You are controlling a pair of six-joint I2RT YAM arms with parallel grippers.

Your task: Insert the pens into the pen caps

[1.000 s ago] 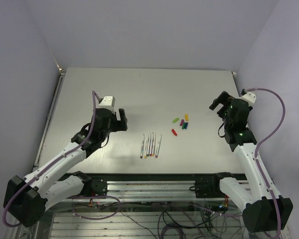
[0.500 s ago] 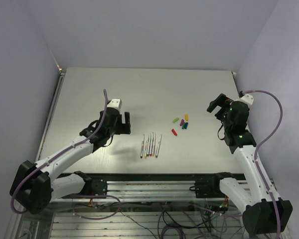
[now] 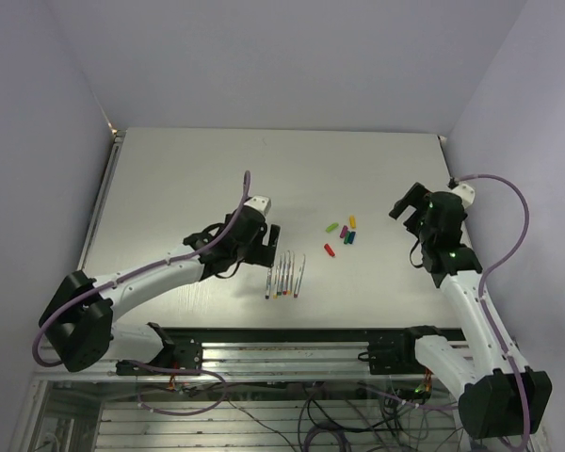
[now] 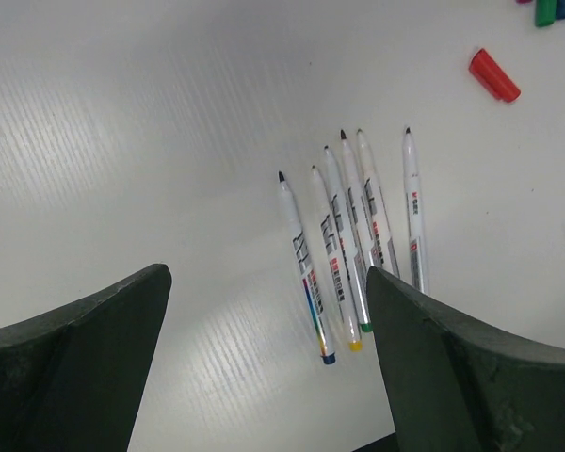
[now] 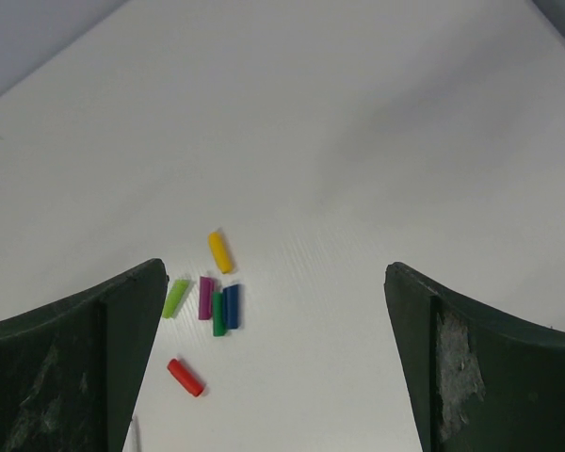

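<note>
Several thin white pens (image 3: 285, 276) lie side by side near the table's front, tips pointing away; in the left wrist view the pens (image 4: 348, 235) lie just ahead of my jaws, with blue, yellow and green end bands showing. The pen caps (image 3: 342, 235) lie loose to their right: yellow (image 5: 220, 252), light green (image 5: 175, 298), purple (image 5: 205, 298), dark green (image 5: 217, 315), blue (image 5: 231, 306), red (image 5: 185, 377). My left gripper (image 3: 271, 247) (image 4: 268, 282) hovers open just left of the pens. My right gripper (image 3: 407, 201) (image 5: 275, 273) hangs open, right of the caps and apart from them.
The red cap (image 4: 494, 75) lies apart from the other caps, nearest the pen tips. The white table (image 3: 169, 179) ends at a metal rail at the front, with grey walls on the other three sides.
My left arm has swung right across the table, from well left of the pens to right beside them. The right gripper has drifted slightly left. Both stay open.
</note>
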